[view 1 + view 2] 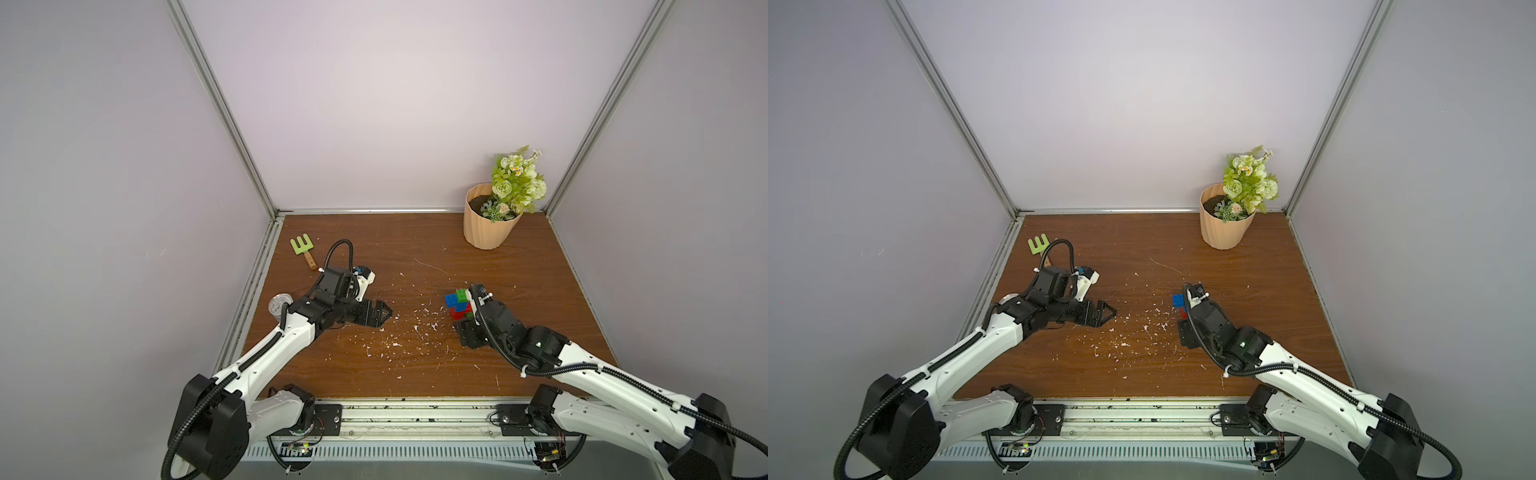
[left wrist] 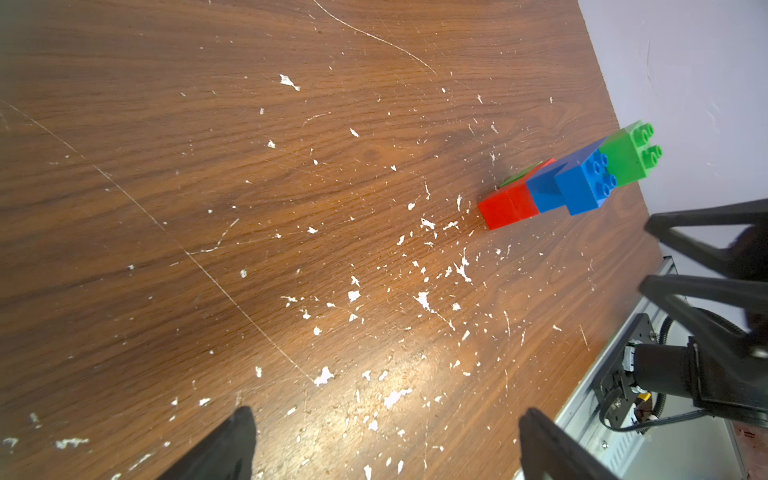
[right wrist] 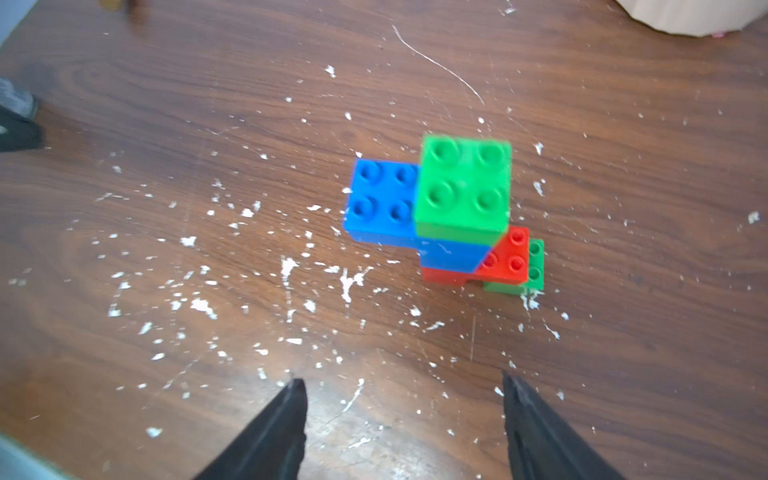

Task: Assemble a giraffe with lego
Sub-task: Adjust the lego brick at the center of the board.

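Note:
The lego giraffe (image 1: 459, 305) stands upright on the wooden table, right of the middle. In the right wrist view the giraffe (image 3: 457, 216) has a green square brick on top, blue bricks under it, and a red body on red and green legs. My right gripper (image 3: 401, 378) is open and holds nothing; it hovers just short of the figure without touching it. In the left wrist view the giraffe (image 2: 573, 183) stands free, with the right gripper (image 2: 644, 257) beside it. My left gripper (image 1: 388, 311) is open and empty over the table's left half, well away from the figure (image 1: 1178, 302).
A peach flower pot (image 1: 490, 224) stands at the back right. A green toy rake (image 1: 303, 249) lies at the back left, and a round metal piece (image 1: 279, 305) sits at the left edge. White flecks (image 1: 415, 328) litter the table's middle. Walls close off three sides.

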### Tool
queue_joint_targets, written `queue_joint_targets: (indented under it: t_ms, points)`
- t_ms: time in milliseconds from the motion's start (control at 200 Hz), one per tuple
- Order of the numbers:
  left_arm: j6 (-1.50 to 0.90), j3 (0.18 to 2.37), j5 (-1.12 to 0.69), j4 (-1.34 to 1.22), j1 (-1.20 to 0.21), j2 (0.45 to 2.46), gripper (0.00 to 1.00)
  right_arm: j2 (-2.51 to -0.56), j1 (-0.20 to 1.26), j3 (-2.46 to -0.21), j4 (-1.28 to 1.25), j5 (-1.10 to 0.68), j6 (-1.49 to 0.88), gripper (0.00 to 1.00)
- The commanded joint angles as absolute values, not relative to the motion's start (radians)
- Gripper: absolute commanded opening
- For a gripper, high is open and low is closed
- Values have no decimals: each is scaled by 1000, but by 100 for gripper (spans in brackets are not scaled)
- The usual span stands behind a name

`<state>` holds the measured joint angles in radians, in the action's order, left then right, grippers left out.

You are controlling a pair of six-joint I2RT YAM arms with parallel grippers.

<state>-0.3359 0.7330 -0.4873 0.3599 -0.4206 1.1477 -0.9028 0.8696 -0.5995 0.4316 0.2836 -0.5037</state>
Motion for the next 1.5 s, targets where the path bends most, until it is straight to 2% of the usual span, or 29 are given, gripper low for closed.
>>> queue_joint_targets:
  t_ms: [0,155,315,781,1496]
  points:
    - [-330,736,-474,374,-431,1146,100,-853,886,-511,252,376,-551,76]
    - [-330,737,-472,373,-431,1146,100,-790,917,-414,133,454,-518,75]
    - [-330,739,-468,376,-430,1147,99,-816,925,-379,40,516,-456,74]
    - [-329,737,-466,376,-431,1143,100,-916,925,-271,-278,490,-375,69]
    - [-328,739,-468,377,-431,1152,100,-1113,914,-280,-440,569,-346,63]
